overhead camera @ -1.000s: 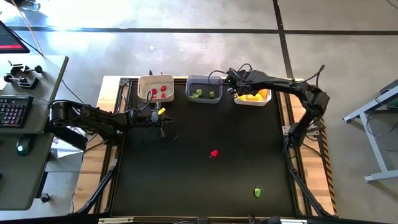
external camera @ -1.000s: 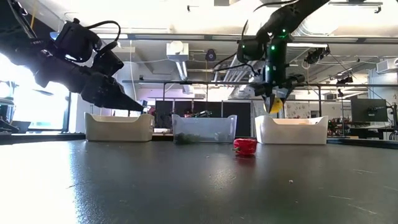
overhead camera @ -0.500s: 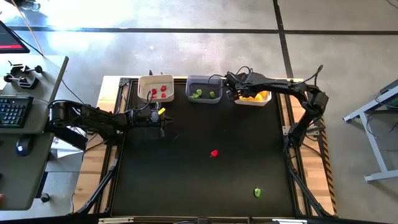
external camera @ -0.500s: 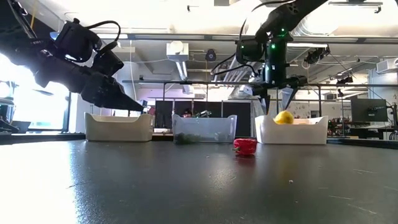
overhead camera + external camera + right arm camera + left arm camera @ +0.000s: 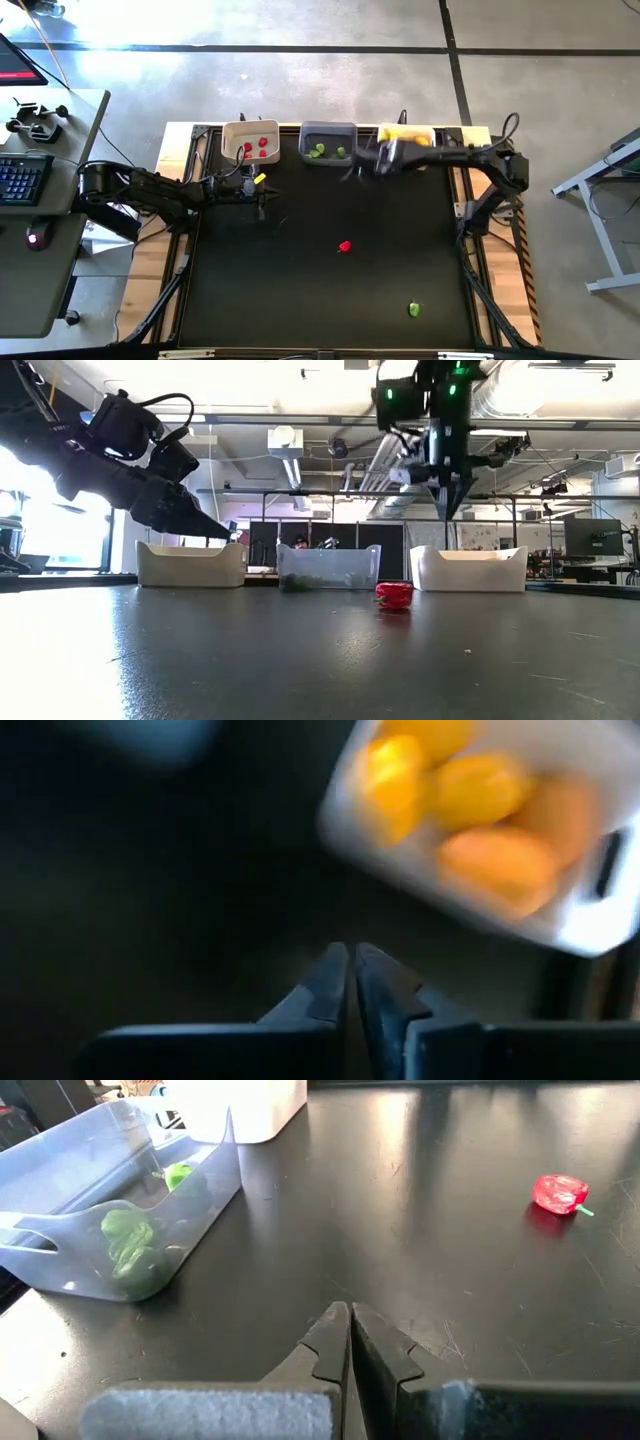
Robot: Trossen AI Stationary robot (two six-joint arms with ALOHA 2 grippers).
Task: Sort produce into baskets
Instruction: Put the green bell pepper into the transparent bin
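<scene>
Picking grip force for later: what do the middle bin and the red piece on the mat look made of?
The middle bin looks like thin translucent plastic, since the green pieces show through its wall. The red piece looks like glossy moulded plastic, probably a toy.

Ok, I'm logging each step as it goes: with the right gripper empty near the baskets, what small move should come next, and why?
Probably swing the right gripper, shut and empty beside the white basket of yellow pieces, out toward the red piece lying loose mid-table. A green piece lies loose too, farther off. The left gripper waits shut by the cream basket.
</scene>
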